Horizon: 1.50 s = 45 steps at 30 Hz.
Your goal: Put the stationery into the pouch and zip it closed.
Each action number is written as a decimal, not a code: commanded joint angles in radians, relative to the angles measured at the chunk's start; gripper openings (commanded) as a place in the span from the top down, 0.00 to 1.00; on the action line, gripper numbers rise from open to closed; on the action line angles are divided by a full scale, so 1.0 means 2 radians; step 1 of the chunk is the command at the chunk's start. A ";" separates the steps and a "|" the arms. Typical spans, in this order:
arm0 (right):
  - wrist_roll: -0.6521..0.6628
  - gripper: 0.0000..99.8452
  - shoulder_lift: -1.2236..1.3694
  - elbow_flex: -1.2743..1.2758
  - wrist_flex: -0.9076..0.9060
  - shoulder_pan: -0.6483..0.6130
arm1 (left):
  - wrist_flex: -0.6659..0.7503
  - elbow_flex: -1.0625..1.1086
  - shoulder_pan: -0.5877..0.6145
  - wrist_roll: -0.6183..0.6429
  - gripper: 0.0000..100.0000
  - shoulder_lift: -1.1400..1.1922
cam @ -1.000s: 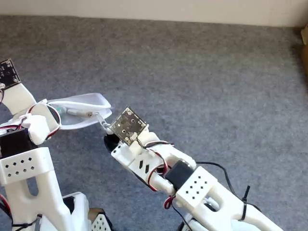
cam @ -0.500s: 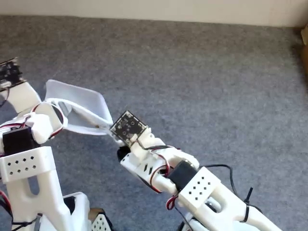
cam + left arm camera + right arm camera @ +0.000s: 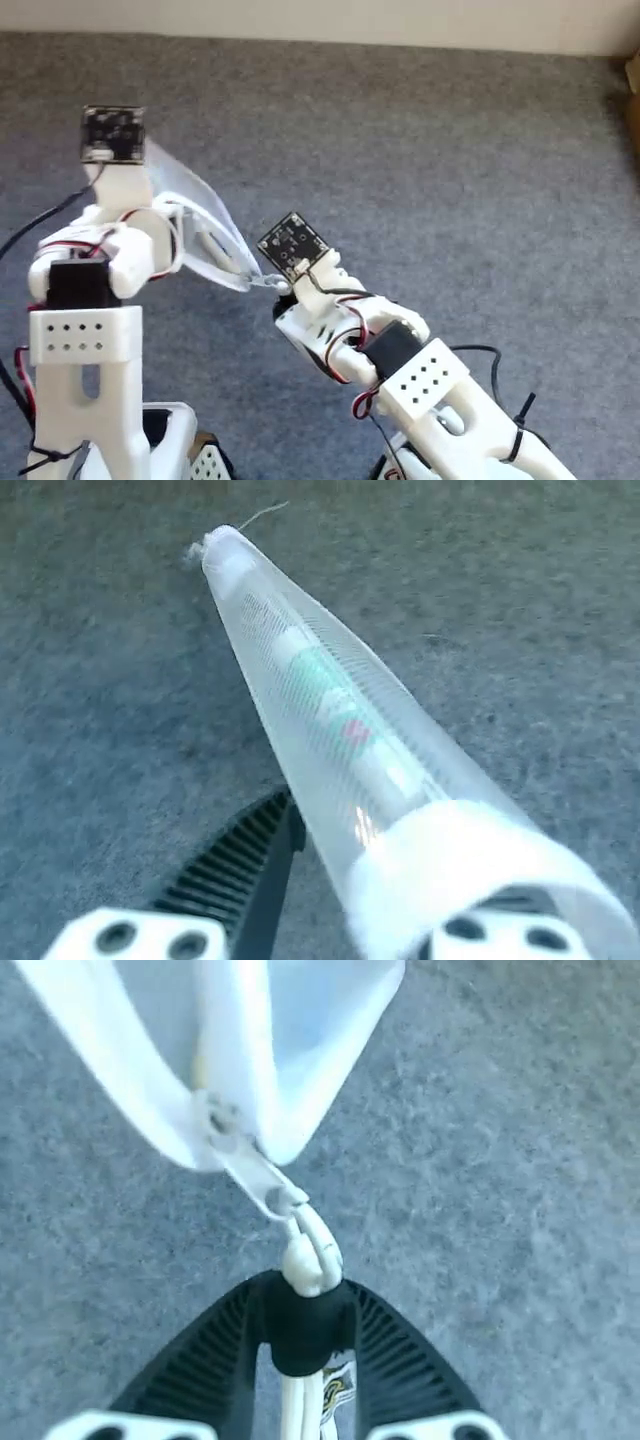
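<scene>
Lifted higher: translucent white pouch (image 3: 200, 235), left fingers (image 3: 255, 865) part open at end; right fingers (image 3: 395, 1355) pinch white zipper-pull cord (image 3: 312, 1245) above grey carpet surface (image 3: 450, 150).

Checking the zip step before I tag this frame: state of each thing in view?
pouch: lifted off the table, between both grippers.
stationery: inside the pouch.
zipper slider: at the pouch's corner nearest the right gripper; fully zipped, cannot tell.
pull cord: pinched in the right gripper.
left gripper: part open at the pouch.
right gripper: shut on the pull cord.
</scene>
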<state>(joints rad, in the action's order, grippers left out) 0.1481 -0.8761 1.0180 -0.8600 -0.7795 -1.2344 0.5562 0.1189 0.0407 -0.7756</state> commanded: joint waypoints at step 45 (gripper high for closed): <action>0.007 1.00 -0.242 0.020 -0.048 0.105 | 0.213 0.041 -0.188 -0.027 0.76 -0.047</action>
<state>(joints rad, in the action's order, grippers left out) 0.1527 -1.3103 1.0702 -0.9735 -0.5907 -0.7986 0.6667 -0.2279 -0.0606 -0.7864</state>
